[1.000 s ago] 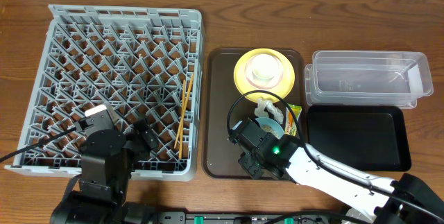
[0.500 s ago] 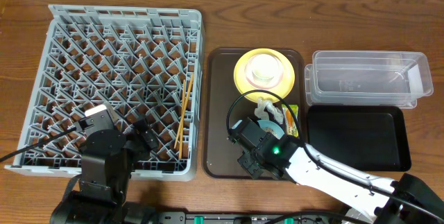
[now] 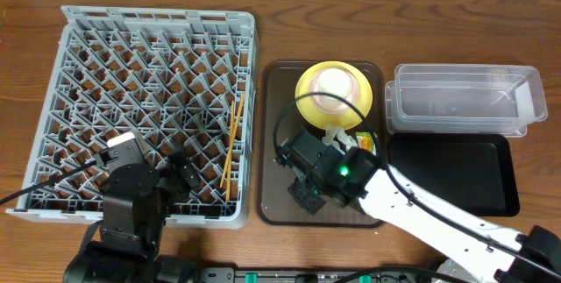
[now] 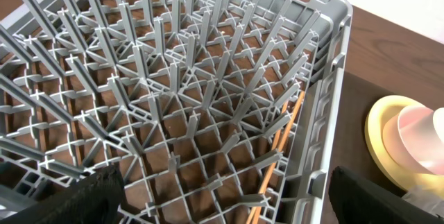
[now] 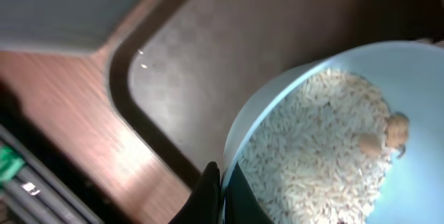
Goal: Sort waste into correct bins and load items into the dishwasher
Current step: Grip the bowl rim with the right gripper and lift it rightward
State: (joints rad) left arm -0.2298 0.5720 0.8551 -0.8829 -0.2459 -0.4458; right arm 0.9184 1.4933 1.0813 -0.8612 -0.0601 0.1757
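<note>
- Since a second ago the right claw [image 5: 223,188] and its wrist have moved up the brown serving tray [image 3: 275,125] toward the yellow plate [image 3: 308,108], and from overhead they now cover the spot where the bowl showed.
- Right claw: pinched shut on the rim of the light blue bowl [image 5: 395,78], which is over the serving tray and full of rice scraps [image 5: 312,148].
- Left claw [image 4: 229,200]: fingers spread wide and empty, high over the near part of the dish rack [image 3: 158,11].
- Done so far: only the chopsticks [image 3: 232,143] lie in the rack, near its right wall.
- Left to do, as I judge it:
  - the rice must go into a bin and the bowl into the rack;
  - the plate and the white cup [image 3: 331,83] standing on it are not yet loaded;
  - the napkin [image 3: 337,134] and snack wrapper [image 3: 367,145] lie on the serving tray, unsorted.
- Both bins, the clear container [image 3: 465,99] and the black tray [image 3: 447,178], look empty on the counter [image 3: 280,20].
- Count: two chopsticks; one plate, cup, bowl, napkin and wrapper; two bins; one rack.
</note>
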